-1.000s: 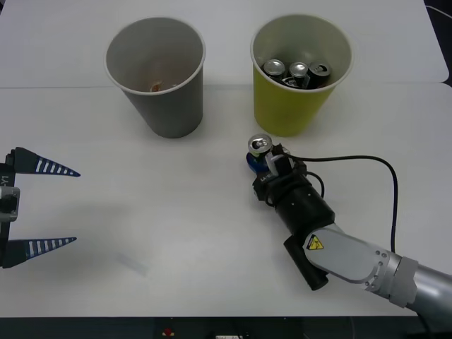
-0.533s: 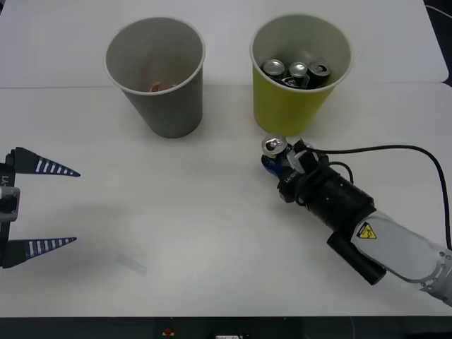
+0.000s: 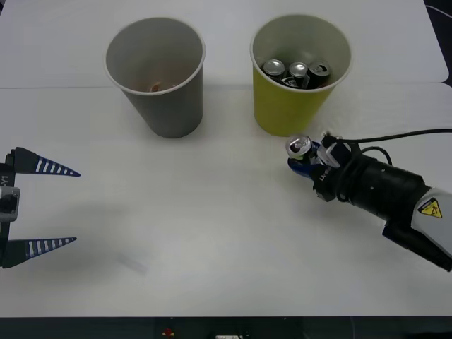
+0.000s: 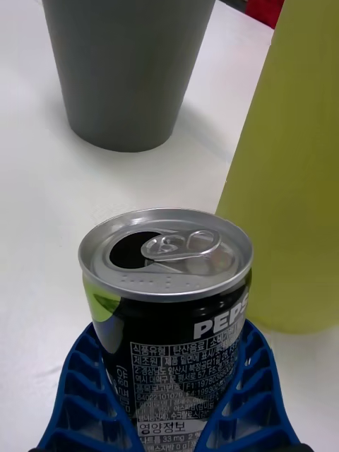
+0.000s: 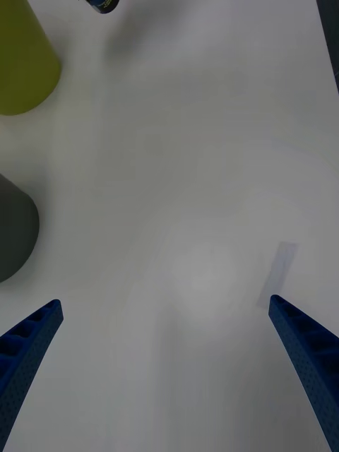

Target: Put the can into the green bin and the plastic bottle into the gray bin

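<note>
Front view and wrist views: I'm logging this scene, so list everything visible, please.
Dark Pepsi drink can: one, black with silver top, held upright beside the green bin.
Yellow-green cup-shaped bin: one, far right.
Other silver-topped dark cans: three, inside the green bin.
Gray cup-shaped bin: one, far left; something small and orange inside.
White table: one, under everything.
Right gripper: blue fingers shut on the can.
Left gripper: blue fingers open, near left edge.
</note>
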You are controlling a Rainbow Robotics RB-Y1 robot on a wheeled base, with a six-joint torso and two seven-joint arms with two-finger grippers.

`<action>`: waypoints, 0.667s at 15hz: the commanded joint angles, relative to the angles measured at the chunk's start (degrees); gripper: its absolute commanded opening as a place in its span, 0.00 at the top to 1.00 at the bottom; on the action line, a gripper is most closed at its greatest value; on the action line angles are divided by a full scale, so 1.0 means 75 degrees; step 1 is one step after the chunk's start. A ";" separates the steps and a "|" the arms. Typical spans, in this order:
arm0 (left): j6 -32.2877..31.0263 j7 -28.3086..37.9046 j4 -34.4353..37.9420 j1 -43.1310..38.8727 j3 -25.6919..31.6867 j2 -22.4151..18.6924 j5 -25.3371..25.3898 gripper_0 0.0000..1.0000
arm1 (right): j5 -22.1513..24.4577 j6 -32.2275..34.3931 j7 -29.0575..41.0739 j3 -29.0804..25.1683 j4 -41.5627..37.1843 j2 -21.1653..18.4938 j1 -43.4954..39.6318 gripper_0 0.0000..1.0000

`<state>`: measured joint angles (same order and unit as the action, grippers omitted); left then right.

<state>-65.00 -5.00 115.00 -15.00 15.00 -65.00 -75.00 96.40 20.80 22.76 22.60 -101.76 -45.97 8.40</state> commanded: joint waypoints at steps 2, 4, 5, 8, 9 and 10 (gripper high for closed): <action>0.0000 0.0000 0.0000 0.0000 0.0000 0.0000 0.0000 0.00 | 0.0108 0.1739 0.0059 -0.1326 -0.0377 0.0012 -0.0347 1.00; 0.0000 0.0000 0.0000 0.0000 0.0000 0.0000 0.0000 0.00 | 0.0108 0.2841 0.0187 -0.2205 -0.0635 0.0129 -0.0546 1.00; 0.0000 0.0000 0.0000 0.0000 0.0000 0.0000 0.0000 0.00 | 0.0108 0.3356 0.0258 -0.2627 -0.0740 0.0235 -0.0616 1.00; 0.0000 0.0000 0.0000 0.0000 0.0000 0.0000 0.0000 0.00 | 0.0460 0.5161 0.1359 -0.3892 -0.1350 0.0527 -0.0651 1.00; 0.0000 0.0000 0.0000 0.0000 0.0000 0.0000 0.0000 0.00 | 0.0647 0.5536 0.1828 -0.4162 -0.1607 0.0586 -0.0651 1.00; 0.0000 0.0000 0.0000 0.0000 0.0000 0.0000 0.0000 0.00 | 0.0917 0.5969 0.2555 -0.4478 -0.1982 0.0645 -0.0651 1.00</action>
<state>-65.00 -5.00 115.00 -15.00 15.00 -65.00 -75.00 101.89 63.30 38.35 -9.33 -114.70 -41.46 3.51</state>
